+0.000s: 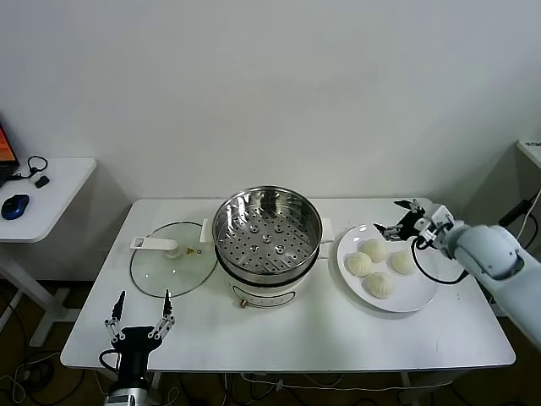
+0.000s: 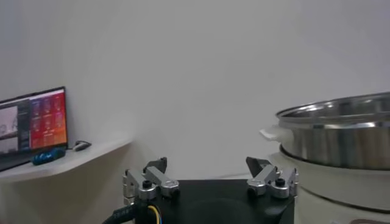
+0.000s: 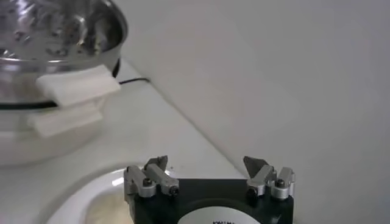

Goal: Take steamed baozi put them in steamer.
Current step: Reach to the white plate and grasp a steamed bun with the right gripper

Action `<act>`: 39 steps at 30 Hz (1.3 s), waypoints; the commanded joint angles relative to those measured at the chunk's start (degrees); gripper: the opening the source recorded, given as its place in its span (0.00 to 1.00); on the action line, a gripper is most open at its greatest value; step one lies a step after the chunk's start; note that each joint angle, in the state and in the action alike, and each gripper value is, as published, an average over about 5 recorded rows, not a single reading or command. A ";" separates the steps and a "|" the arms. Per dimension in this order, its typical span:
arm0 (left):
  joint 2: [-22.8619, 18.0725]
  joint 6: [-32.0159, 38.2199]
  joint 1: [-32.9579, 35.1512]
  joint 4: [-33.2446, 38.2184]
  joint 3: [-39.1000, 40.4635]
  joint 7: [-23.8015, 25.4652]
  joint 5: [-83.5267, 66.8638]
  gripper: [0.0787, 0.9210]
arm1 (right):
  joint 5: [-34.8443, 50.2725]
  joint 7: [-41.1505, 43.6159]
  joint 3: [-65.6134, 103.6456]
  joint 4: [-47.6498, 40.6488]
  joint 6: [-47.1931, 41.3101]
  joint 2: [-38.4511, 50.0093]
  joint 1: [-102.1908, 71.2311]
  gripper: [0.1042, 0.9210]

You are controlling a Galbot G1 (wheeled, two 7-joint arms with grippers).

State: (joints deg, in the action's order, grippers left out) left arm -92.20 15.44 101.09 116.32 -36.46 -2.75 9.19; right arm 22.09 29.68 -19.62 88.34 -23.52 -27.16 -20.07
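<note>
right pincer wide above baozi | left pincer wide, moving | risk: we squash a bun, closing hard

Lab or office — bare white wall, side desk with laptop.

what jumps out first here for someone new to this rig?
The shiny steamer sits open at the table's centre, its perforated tray bare, with the glass lid lying flat on its left. To its right, a white plate holds four baozi, and the right pincer hovers open over the plate's far edge. The left pincer is moving, open, at the table's near left edge.
</note>
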 commanded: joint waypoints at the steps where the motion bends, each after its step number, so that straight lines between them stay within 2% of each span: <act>1: -2.80 0.78 0.10 -0.06 1.46 0.15 1.21 0.88 | -1.02 14.58 -33.31 -7.63 5.01 5.55 30.19 0.88; 5: -2.80 1.35 0.17 -0.37 2.48 0.16 1.93 0.88 | -2.24 20.95 -50.55 -10.50 9.88 3.46 44.34 0.88; 9: -2.80 1.92 0.09 -0.89 2.88 0.16 2.30 0.88 | -2.05 24.54 -60.29 -12.52 12.81 0.55 51.93 0.88; 18: -2.80 2.87 -0.26 -1.91 2.75 0.22 2.24 0.88 | -0.62 28.63 -72.10 -19.22 17.73 -6.74 60.34 0.88; 28: -2.80 3.20 -0.75 -3.12 2.33 0.26 2.22 0.88 | -0.10 29.71 -73.33 -23.83 20.13 -12.39 55.46 0.88; 39: -2.80 3.07 -1.11 -4.47 1.59 0.57 2.44 0.88 | -3.52 30.22 -64.90 -37.76 23.85 -20.38 44.37 0.88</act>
State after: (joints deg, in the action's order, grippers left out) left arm -92.20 18.53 99.94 111.95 -34.94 -2.17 11.62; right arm 19.29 58.81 -84.77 56.70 -1.54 -43.93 26.76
